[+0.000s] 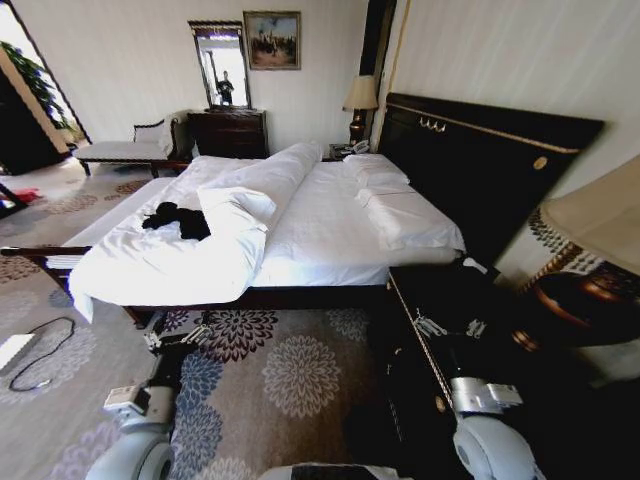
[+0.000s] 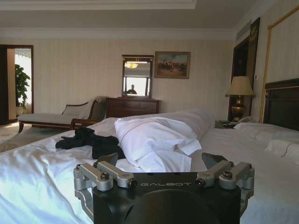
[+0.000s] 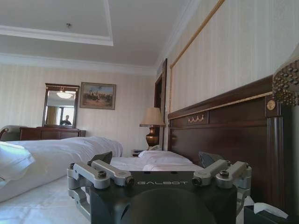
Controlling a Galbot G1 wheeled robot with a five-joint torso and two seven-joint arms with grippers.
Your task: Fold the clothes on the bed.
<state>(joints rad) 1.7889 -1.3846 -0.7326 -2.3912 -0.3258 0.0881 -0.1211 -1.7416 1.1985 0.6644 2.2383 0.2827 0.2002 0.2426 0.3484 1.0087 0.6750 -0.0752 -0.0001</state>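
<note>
The clothes (image 1: 178,220) lie as a crumpled black heap on the near left part of the bed (image 1: 330,225), beside a turned-back fold of the white duvet (image 1: 255,195). My left gripper (image 1: 178,338) hangs open over the carpet just short of the bed's edge, below the clothes. The left wrist view looks past the open left gripper (image 2: 161,162) across the sheet to the clothes (image 2: 88,142). My right gripper (image 1: 445,325) is open over the dark nightstand. In the right wrist view, the right gripper (image 3: 156,161) faces the pillows (image 3: 161,158) and headboard (image 3: 219,126).
A dark nightstand (image 1: 430,290) and a lamp (image 1: 600,215) stand close at the right. The tall headboard (image 1: 480,170) backs the bed. A chaise (image 1: 120,150), a dresser (image 1: 228,130) and a mirror line the far wall. A cable (image 1: 40,350) lies on the flowered carpet (image 1: 290,375).
</note>
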